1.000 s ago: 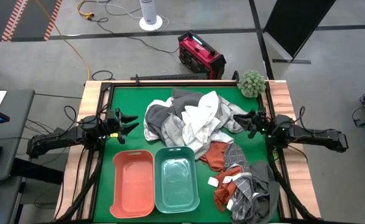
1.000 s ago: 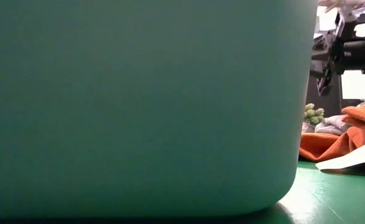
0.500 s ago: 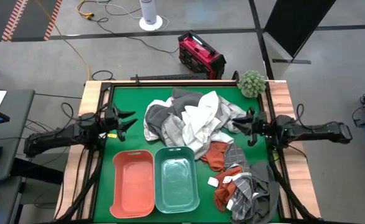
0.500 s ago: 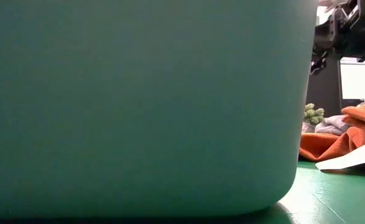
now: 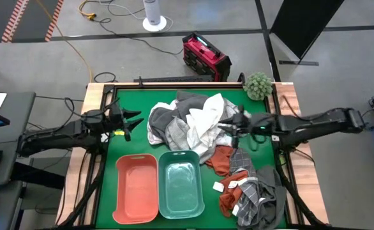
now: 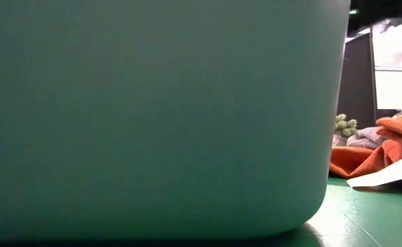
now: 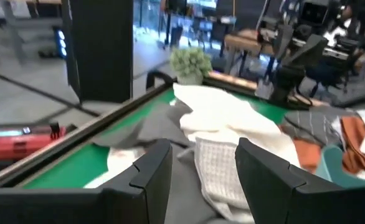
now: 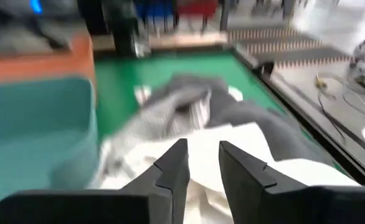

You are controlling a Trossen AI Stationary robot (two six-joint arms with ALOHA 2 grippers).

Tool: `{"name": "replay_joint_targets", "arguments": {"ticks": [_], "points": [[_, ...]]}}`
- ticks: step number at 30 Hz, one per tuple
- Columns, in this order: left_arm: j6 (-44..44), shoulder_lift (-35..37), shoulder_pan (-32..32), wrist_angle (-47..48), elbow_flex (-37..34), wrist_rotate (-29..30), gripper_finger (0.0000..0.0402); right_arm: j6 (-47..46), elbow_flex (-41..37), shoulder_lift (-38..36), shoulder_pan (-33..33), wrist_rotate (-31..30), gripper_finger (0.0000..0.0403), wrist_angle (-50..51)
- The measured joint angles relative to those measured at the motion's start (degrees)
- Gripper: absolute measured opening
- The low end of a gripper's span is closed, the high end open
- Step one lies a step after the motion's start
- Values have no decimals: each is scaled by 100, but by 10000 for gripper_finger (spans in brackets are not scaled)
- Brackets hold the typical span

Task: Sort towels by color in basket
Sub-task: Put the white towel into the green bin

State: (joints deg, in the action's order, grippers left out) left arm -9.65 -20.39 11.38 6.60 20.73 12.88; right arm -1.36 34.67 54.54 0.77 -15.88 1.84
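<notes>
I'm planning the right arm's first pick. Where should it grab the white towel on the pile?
Probably the raised fold at the white towel's top, from above: it lies uppermost on the pile, bunched into ridges the right gripper's open fingers could pinch.

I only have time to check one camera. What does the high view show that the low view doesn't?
Only the high view shows both arms, the left gripper, the right gripper over the towel pile, and the orange basket. Only the low view shows the teal basket's outer wall up close. Both show the green potted plant and orange towels.
</notes>
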Motion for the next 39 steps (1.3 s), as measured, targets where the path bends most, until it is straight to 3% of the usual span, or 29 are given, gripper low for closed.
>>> {"name": "replay_joint_targets", "arguments": {"ticks": [5, 13, 19, 22, 25, 32, 39], "points": [[-212, -26, -71, 878, 313, -220, 167, 538, 1281, 1457, -145, -7, 176, 1500], [-129, -7, -151, 967, 350, -207, 167, 1003, 3056, 3326, -332, -59, 292, 2926], [-112, -7, -155, 1118, 350, -194, 167, 1294, 3556, 4262, -555, -76, 308, 3218], [-67, -7, -157, 1092, 350, -190, 167, 1322, 3594, 4592, -693, -73, 289, 3221], [3, -7, -156, 1069, 350, -177, 167, 1348, 3592, 4829, -780, -18, 244, 3225], [94, -7, -157, 1043, 350, 36, 167, 1354, 3592, 4990, -848, 266, 36, 3271], [232, -7, -157, 897, 350, 88, 167, 1205, 4025, 4193, -563, 269, 38, 3683]]}}
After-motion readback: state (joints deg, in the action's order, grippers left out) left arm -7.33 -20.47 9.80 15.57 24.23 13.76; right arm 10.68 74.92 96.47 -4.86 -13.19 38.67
